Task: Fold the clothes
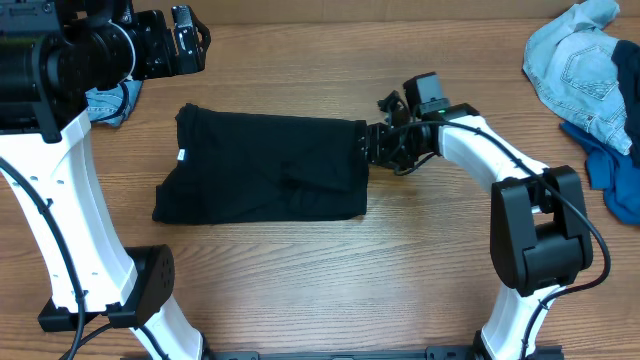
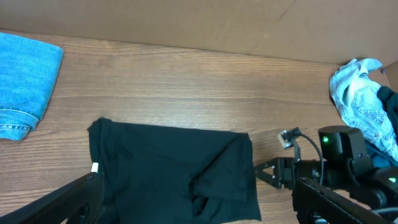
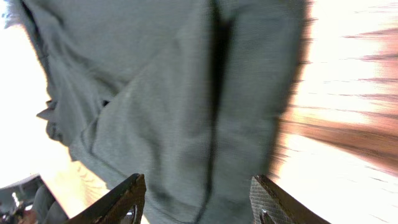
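Observation:
The clothes in play are a black T-shirt, folded into a rough rectangle mid-table, with its white tag at the left edge. My right gripper is at the shirt's right edge. In the right wrist view its fingers stand apart, open, with the shirt fabric lying loose below and between them. My left gripper hangs open high above the table's far left. In its view the gripper looks down on the shirt, well apart from it.
A folded light-blue denim piece lies at the far left, partly under my left arm. A crumpled denim garment and a royal-blue one lie at the far right. A cardboard wall runs along the back edge.

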You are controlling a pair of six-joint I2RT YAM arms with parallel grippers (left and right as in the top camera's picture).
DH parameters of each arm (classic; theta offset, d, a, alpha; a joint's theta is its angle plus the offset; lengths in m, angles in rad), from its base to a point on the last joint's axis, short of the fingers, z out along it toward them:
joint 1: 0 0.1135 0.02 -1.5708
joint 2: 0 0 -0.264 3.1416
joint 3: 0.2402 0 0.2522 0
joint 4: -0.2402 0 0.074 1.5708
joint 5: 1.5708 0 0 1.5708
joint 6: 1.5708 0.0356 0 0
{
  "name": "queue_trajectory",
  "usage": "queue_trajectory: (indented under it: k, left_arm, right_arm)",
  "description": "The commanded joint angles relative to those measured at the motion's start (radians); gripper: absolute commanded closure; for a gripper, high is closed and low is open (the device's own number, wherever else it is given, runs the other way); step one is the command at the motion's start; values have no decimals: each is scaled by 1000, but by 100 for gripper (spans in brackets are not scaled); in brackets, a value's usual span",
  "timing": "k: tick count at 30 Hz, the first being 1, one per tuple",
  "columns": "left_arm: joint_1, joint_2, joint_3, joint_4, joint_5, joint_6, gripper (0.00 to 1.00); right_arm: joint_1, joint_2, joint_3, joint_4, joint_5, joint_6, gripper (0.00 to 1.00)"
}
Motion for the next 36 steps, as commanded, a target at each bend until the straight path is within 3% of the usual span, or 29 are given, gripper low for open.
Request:
queue_trajectory:
  k: [1, 10, 20, 24, 30, 36]
  left_arm:
    - [-8, -14, 6, -2, 11, 19, 0]
    - [-8, -14, 6, -2, 11, 19, 0]
    - [-8, -14, 6, -2, 11, 19, 0]
    - [-8, -14, 6, -2, 11, 19, 0]
    - [-8, -14, 6, -2, 11, 19, 0]
    - [-8, -14, 6, -2, 11, 19, 0]
  right_arm:
    - [39, -3, 19, 2, 35, -11, 42]
    - [82, -1, 18, 0, 156, -5, 42]
    - [119, 17, -11, 16, 145, -6, 46]
    - [133, 29, -11, 25, 145, 2, 62]
    - [135, 29, -11, 25, 106, 21, 67]
    - [136, 29, 18, 90, -3, 21, 96]
